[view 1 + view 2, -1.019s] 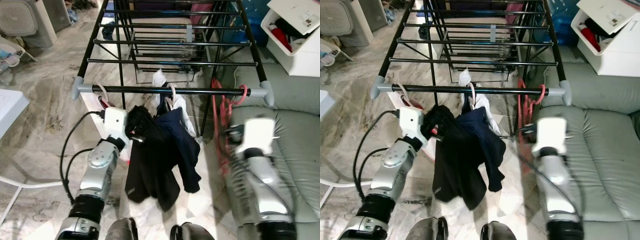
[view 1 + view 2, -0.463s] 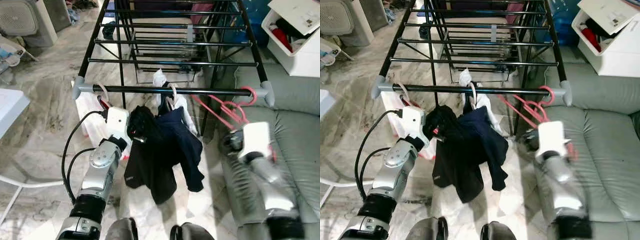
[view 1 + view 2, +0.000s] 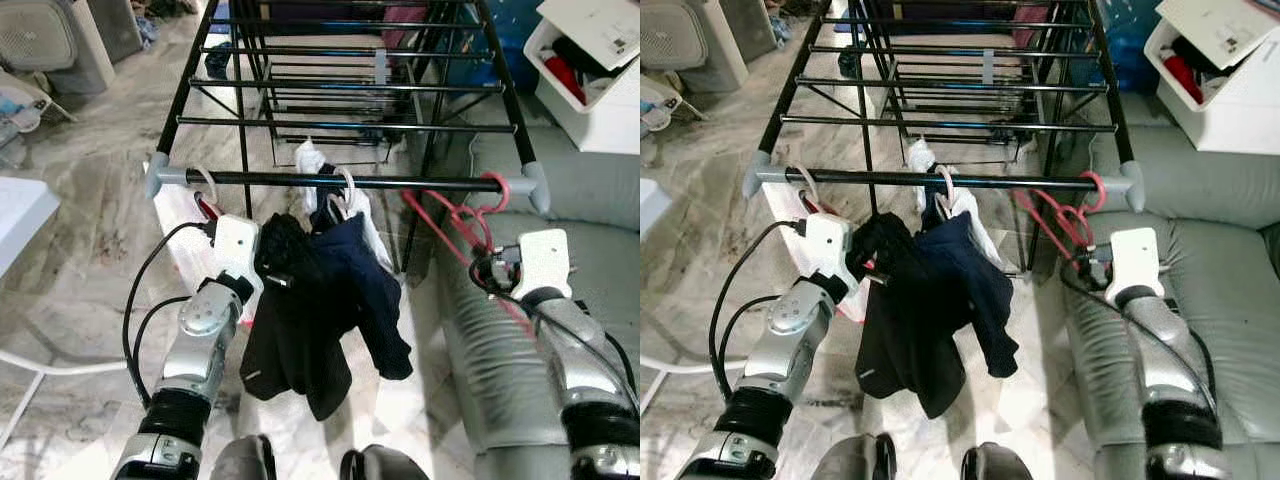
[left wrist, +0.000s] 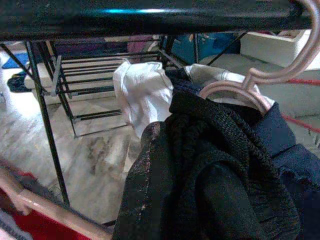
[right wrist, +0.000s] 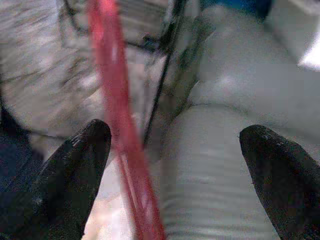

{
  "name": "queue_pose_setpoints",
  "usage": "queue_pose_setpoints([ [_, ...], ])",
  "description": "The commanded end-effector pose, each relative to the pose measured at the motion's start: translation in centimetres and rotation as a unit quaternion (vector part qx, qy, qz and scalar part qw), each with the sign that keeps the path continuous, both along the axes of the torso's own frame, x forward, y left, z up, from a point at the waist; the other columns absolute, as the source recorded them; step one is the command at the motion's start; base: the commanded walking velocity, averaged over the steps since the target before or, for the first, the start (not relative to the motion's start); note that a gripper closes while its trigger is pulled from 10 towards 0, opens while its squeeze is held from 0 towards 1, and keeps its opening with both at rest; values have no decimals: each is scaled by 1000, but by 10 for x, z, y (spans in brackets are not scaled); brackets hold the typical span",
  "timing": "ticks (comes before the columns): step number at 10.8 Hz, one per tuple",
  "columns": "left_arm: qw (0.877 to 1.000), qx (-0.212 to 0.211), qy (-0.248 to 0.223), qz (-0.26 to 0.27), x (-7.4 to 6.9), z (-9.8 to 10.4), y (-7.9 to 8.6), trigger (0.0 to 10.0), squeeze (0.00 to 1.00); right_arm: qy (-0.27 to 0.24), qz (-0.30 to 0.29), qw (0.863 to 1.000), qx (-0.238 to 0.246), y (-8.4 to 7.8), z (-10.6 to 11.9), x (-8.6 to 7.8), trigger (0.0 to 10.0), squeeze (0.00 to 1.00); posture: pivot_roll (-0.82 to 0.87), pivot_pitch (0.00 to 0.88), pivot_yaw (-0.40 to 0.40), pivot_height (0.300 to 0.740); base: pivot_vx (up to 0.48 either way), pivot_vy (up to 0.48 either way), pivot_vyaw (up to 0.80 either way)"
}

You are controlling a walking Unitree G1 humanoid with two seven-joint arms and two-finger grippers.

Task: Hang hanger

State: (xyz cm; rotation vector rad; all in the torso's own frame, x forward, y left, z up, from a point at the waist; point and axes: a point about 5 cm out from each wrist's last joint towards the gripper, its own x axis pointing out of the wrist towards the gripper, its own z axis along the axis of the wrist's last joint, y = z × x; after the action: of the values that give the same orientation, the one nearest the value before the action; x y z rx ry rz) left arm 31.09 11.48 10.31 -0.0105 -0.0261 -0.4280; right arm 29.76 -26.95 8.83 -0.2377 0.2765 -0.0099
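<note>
- The left end effector [image 3: 268, 262] is buried in a bunch of dark clothes [image 3: 320, 300]; its fingers are hidden by the fabric, so I cannot tell how far apart they stand or what they grip.
- The pale hanger [image 4: 260, 80] carrying those clothes is hooked over the near bar of the black drying rack [image 3: 340, 180]; most of its frame is covered by cloth.
- The right end effector [image 5: 175, 165] has its fingers spread wide, closed on nothing; a blurred red hanger [image 5: 117, 125] passes between them, close by one finger.
- In the eye views the red hanger [image 3: 470, 225] hangs by its hook at the right end of the same bar, its lower part smeared and hard to follow.
- A white cloth [image 4: 137, 95] hangs just behind the dark clothes.
- The floor [image 3: 90, 230] is veined marble; a grey sofa [image 3: 1230, 270] lies on the right, and an open white box [image 3: 590, 70] with clothes in it stands beyond it.
</note>
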Motion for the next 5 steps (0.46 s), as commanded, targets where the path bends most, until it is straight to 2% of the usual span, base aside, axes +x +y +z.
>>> queue_pose_setpoints([
  [1, 1000, 8, -6, -1, 1, 4, 1, 10000, 0, 40, 9, 999, 28, -2, -10, -3, 10000, 0, -50, 108, 7, 740, 0, 0, 0],
  [2, 1000, 10, -6, -1, 2, 5, 1, 10000, 0, 78, 26, 996, 43, -1, -19, -7, 10000, 0, -51, 115, 9, 740, 0, 0, 0],
  [4, 1000, 17, -10, -2, 4, 8, 2, 10000, 0, 94, 41, 993, 60, -6, -19, -4, 10000, 0, -46, 126, 1, 740, 0, 0, 0],
  [5, 1000, 18, -8, 0, 4, 8, 3, 10000, 0, 94, 43, 992, 65, -9, -15, 0, 4000, 0, -45, 125, 0, 740, 0, 0, 0],
])
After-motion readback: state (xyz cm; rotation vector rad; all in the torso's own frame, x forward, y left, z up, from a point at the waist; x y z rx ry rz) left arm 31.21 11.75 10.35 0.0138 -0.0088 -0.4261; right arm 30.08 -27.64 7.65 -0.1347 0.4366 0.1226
